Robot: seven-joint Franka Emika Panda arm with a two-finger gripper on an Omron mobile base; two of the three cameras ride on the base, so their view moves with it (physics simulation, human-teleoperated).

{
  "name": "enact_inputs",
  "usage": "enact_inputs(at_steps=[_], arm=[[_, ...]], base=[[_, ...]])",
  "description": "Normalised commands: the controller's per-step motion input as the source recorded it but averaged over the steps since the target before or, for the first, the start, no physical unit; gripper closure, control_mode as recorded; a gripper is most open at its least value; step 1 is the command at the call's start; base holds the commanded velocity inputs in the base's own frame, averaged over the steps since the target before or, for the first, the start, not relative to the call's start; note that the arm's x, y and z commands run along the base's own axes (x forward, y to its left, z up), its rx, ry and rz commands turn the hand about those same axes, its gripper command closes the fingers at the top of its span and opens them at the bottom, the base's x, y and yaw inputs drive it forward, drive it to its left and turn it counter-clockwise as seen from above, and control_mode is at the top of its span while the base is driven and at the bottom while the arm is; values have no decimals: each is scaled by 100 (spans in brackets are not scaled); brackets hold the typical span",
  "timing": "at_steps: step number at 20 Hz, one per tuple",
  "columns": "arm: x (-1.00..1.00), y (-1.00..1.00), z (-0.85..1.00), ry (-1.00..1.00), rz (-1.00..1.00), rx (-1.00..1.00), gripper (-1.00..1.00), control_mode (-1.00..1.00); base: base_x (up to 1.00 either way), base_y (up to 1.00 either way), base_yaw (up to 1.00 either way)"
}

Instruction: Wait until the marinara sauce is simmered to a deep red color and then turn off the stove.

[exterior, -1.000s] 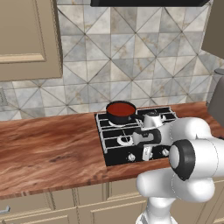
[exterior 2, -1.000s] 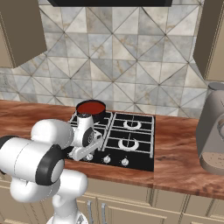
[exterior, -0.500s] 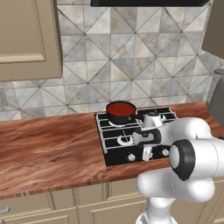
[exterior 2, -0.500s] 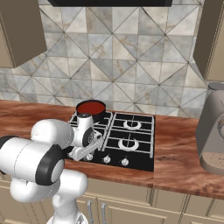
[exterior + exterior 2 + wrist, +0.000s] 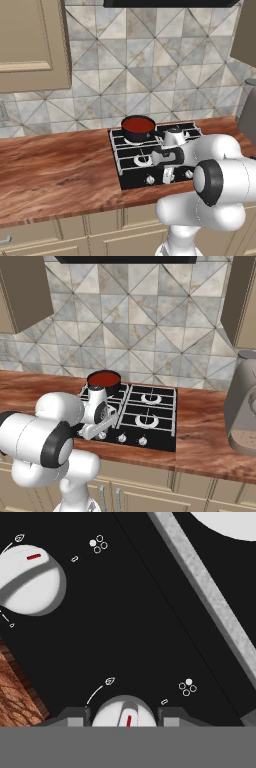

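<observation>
The marinara sauce point(image 5: 138, 123) point(image 5: 104, 377) is a smooth deep red disc in a small dark saucepan on the back left burner of the stove point(image 5: 131, 167) point(image 5: 161, 425). My gripper point(image 5: 168, 175) point(image 5: 96, 431) point(image 5: 124, 720) points down at the stove's front row of knobs. In the hand view its fingertips point(image 5: 74, 718) stand on either side of a silver knob point(image 5: 123, 713) with a red mark, shut on it. A second knob point(image 5: 30, 579) lies up and to the left. Two more knobs point(image 5: 121, 438) show to the right of the hand.
The stove is set into a wooden counter point(image 5: 55, 170) point(image 5: 205, 441). A grey coffee machine point(image 5: 244, 406) point(image 5: 248, 112) stands at the right end. Wall cabinets and a hood hang above, and tiled backsplash runs behind.
</observation>
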Motion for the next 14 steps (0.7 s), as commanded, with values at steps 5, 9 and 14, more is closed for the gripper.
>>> enact_inputs(at_steps=[5,9,14], arm=[[0,0,0,0,0,0,100,-100],[0,0,0,0,0,0,100,-100],[0,0,0,0,0,0,100,-100]], base=[[0,0,0],[0,0,0],[0,0,0]])
